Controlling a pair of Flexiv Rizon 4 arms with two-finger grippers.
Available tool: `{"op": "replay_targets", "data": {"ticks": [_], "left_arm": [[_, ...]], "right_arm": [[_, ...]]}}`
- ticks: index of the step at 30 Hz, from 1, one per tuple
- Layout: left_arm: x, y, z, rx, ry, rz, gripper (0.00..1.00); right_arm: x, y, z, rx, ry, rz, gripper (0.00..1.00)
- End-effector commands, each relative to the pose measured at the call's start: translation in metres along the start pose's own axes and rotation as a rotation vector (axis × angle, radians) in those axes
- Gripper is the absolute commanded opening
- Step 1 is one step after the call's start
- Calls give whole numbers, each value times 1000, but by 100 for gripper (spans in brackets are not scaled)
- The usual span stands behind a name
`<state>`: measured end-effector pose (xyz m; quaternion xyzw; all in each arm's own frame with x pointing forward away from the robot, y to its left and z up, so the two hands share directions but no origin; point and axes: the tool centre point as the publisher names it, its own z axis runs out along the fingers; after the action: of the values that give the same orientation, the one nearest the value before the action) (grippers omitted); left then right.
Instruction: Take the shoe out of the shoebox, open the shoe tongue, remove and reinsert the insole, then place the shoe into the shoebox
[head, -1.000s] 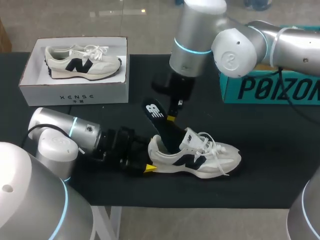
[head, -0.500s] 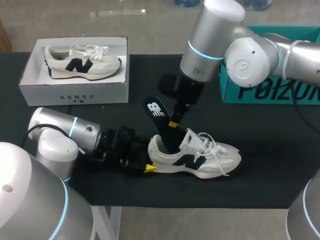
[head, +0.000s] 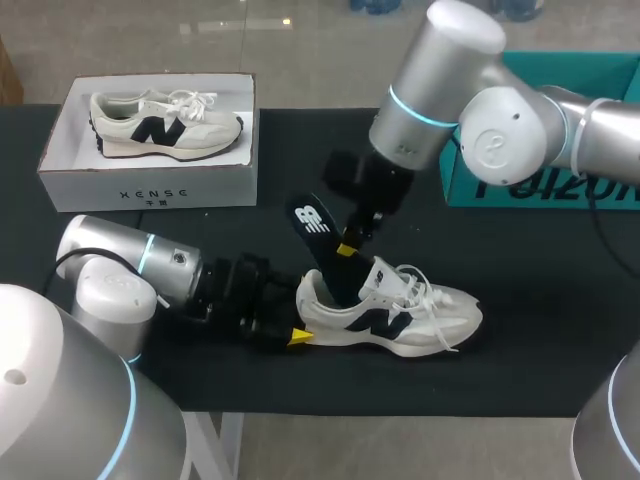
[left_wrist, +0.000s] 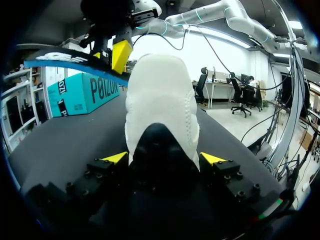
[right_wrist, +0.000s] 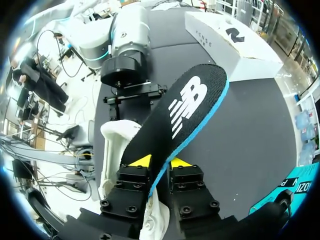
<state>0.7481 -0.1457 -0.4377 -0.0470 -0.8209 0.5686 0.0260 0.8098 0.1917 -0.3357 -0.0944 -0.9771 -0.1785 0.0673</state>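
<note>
The right claw (head: 346, 246) is clamped on the black insole (head: 316, 232) at centre frame, the insole's lower end dipping into the white shoe (head: 400, 318). The left claw (head: 290, 330) pinches that shoe's heel, lower centre, on the black table (head: 560, 330). Upper left, the shoebox (head: 150, 186) holds another shoe (head: 160, 120).

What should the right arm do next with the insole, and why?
Probably draw the insole up and back along its own tilt. The right gripper is shut on it, its front end sits inside the shoe, and the left gripper clamps the heel, so the shoe should hold.
</note>
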Motion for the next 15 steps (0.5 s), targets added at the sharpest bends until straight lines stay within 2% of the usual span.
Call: {"op": "replay_targets", "data": {"ticks": [1, 9, 15], "left_arm": [[0, 3, 3, -3, 1, 0, 0], [0, 3, 3, -3, 1, 0, 0], [0, 3, 3, -3, 1, 0, 0]], "right_arm": [[-1, 3, 0, 2, -3, -3, 0], [4, 7, -15, -9, -39, -21, 0], [1, 17, -45, -28, -94, -39, 0]]}}
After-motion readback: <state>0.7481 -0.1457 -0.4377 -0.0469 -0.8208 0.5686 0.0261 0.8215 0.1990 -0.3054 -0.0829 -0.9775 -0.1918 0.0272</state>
